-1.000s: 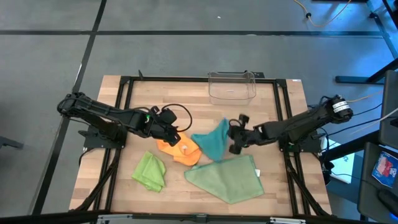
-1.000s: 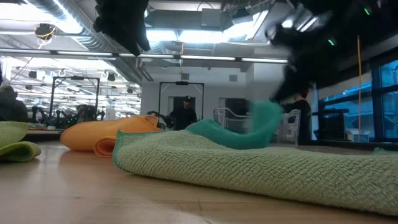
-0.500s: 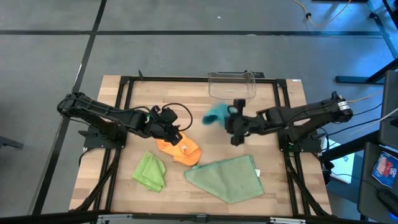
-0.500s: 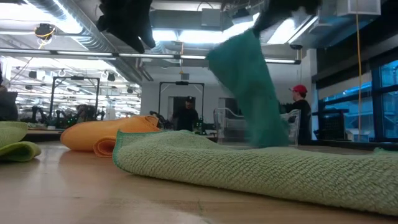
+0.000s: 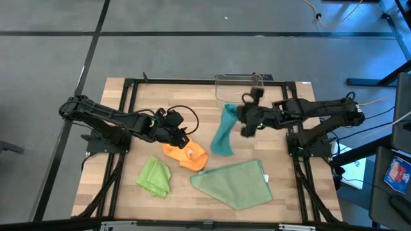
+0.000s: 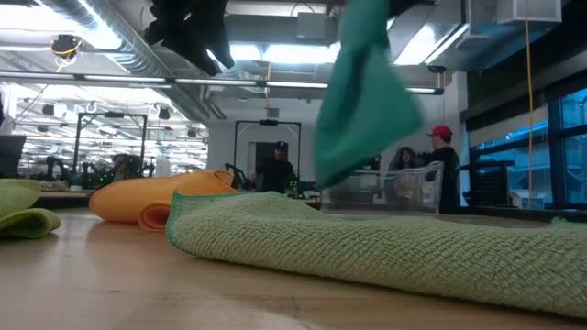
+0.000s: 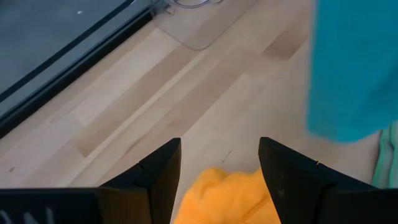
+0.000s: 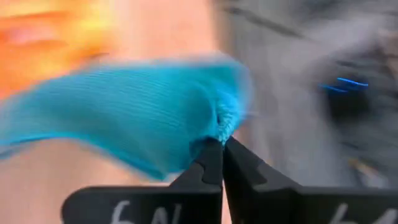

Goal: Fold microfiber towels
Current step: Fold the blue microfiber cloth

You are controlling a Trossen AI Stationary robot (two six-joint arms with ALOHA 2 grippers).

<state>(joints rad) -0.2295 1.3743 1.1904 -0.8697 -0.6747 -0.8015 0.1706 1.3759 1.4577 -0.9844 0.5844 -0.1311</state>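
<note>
My right gripper (image 5: pixel 241 117) is shut on the teal towel (image 5: pixel 223 132), which hangs below it over the middle of the table and shows high in the low view (image 6: pixel 367 92). My left gripper (image 7: pixel 219 167) stands open well above the crumpled orange towel (image 5: pixel 185 154), with nothing between its fingers. The lime green towel (image 5: pixel 155 176) lies bunched at the near left. The larger sage green towel (image 5: pixel 234 184) lies spread at the near middle. My right gripper pinches a bunched edge of the teal towel (image 8: pixel 219 121) between its two fingertips. The fingers slant down from the table's right side. The towel hangs slack below them, and its lower end (image 6: pixel 323 174) looks clear of the table and of the other towels.
A clear plastic bin (image 5: pixel 239 88) stands at the far edge, just behind the hanging towel. A black frame (image 5: pixel 128 102) runs along the table's sides. Bare wood shows between the bin and the towels. People stand in the room beyond the table (image 6: pixel 442 165).
My right gripper has risen and gone a little toward the far edge, still shut. The teal towel, which lay against the orange and sage towels, has been lifted clear, has swung out toward the bin and now hangs down.
</note>
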